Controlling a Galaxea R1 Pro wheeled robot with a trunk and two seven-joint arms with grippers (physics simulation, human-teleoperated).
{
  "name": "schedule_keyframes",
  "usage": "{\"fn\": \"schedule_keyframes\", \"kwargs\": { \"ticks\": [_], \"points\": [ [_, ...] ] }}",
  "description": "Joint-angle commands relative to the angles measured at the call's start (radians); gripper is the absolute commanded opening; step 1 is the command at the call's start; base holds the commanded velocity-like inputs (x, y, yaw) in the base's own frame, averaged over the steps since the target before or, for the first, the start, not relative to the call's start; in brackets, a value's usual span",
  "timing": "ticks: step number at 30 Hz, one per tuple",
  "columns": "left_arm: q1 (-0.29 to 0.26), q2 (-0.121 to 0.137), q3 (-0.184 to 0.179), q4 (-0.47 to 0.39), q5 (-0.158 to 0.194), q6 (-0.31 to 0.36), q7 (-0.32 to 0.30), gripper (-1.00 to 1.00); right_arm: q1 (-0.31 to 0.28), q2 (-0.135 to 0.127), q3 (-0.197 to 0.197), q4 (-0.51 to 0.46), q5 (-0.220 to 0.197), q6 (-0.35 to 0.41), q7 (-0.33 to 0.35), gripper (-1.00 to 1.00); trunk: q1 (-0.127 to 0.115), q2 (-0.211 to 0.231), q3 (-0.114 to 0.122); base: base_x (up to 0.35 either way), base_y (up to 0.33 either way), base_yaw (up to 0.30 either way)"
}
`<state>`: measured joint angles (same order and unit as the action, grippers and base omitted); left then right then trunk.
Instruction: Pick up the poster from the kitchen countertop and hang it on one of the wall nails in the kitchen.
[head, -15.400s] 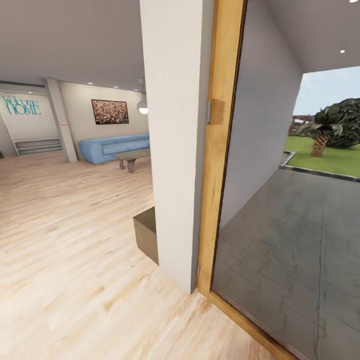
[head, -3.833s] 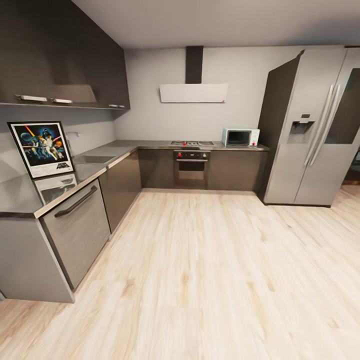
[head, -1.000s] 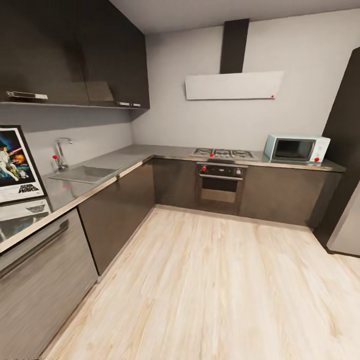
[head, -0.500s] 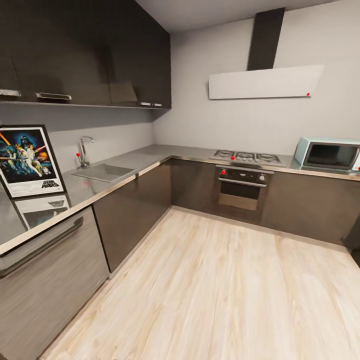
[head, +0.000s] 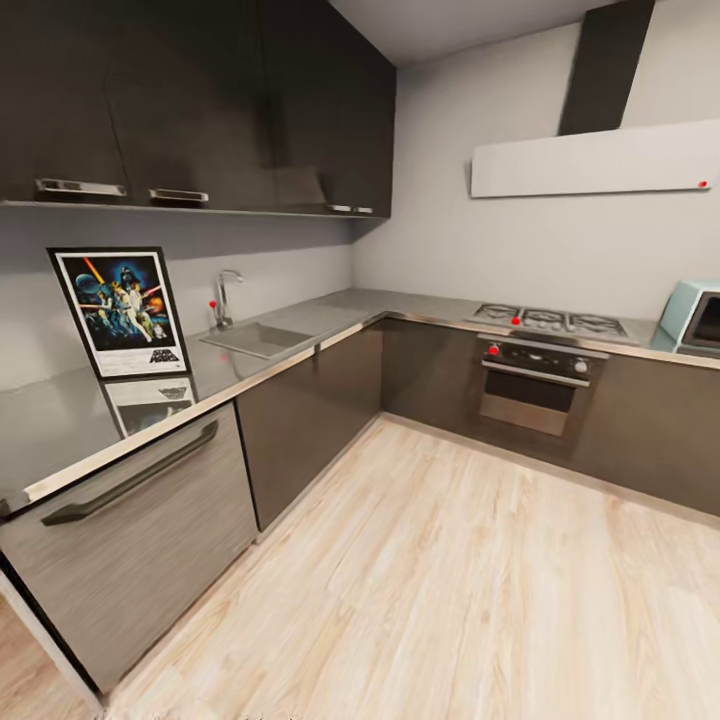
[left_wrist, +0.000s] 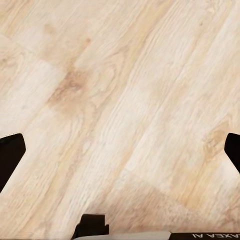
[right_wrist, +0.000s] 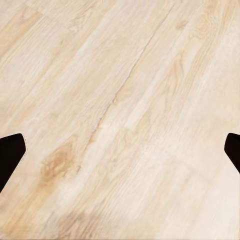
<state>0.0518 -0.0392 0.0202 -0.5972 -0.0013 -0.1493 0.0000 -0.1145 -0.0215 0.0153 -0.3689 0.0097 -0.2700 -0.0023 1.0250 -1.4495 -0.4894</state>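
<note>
- Fingers of both the left gripper (left_wrist: 120, 155) and right gripper (right_wrist: 120, 152) spread wide, empty, over wood floor (head: 480, 580)
- Drive nearer the poster (head: 121, 312) propped on the tabletop (head: 300, 335), well beyond the fingers, before reaching

Left hand (left_wrist: 120, 155): fingers spread wide apart, one dark fingertip (left_wrist: 10, 157) at each edge of the left wrist view, nothing between them; hand points down at the floor.
Right hand (right_wrist: 120, 155): fingers likewise spread wide, dark fingertips (right_wrist: 10, 155) at the view's edges, gap empty, aimed down at the floor.
</note>
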Motion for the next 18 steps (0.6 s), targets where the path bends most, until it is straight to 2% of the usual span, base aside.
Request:
{"fn": "schedule_keyframes", "kwargs": {
  "ticks": [1, 18],
  "points": [
    [0.0, -0.001, 0.002, -0.001, 0.0, -0.001, 0.0, 1.0, -0.001, 0.0, 0.002, 0.001, 0.001, -0.003, 0.0, 1.0, 0.0, 0.0, -0.001, 0.0, -0.001, 0.291],
    [0.0, -0.001, 0.001, -0.001, 0.0, -0.002, 0.0, 1.0, -0.001, 0.0, 0.002, 0.001, 0.001, -0.003, -0.001, 1.0, 0.0, 0.0, -0.001, 0.0, 0.0, 0.291]
  ]
}}
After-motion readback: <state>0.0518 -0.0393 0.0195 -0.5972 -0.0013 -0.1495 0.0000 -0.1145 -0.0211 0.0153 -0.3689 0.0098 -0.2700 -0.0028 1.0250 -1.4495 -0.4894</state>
